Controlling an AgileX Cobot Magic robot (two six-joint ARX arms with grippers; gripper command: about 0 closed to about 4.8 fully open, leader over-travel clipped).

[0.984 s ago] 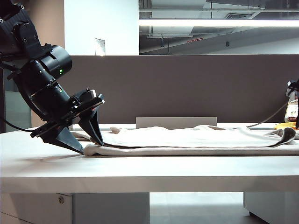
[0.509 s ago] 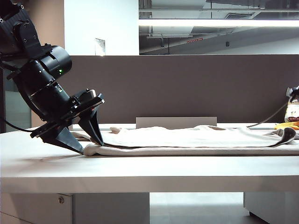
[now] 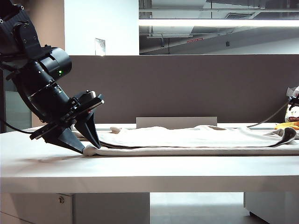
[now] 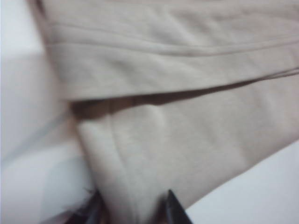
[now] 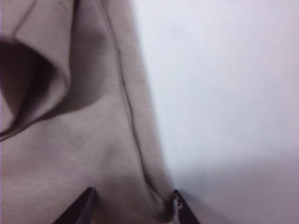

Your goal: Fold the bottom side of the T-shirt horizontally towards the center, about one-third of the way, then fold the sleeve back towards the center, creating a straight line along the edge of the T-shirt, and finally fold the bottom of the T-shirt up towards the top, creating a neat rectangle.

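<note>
The beige T-shirt (image 3: 196, 137) lies folded lengthwise across the white table (image 3: 140, 172). My left gripper (image 3: 91, 148) is down at its left end, one finger under the folded edge and one on top. In the left wrist view the left gripper (image 4: 134, 207) straddles a bunched ridge of the T-shirt (image 4: 187, 140), jaws partly closed but still apart. In the right wrist view my right gripper (image 5: 133, 205) stands the same way over the T-shirt (image 5: 70, 154), astride its edge, where the stitched line of the bottom hem (image 5: 126, 102) runs beside bare table (image 5: 224, 93). The exterior view does not show the right gripper's fingers.
A grey partition (image 3: 187, 84) runs behind the table. A yellow-and-white packet (image 3: 292, 112) and a cable (image 3: 266, 120) sit at the far right end. A pale upright board (image 3: 175, 122) stands behind the shirt.
The left gripper's fingers have drawn closer together around the shirt's left end. The arm itself has stayed in place and the shirt has not shifted.
</note>
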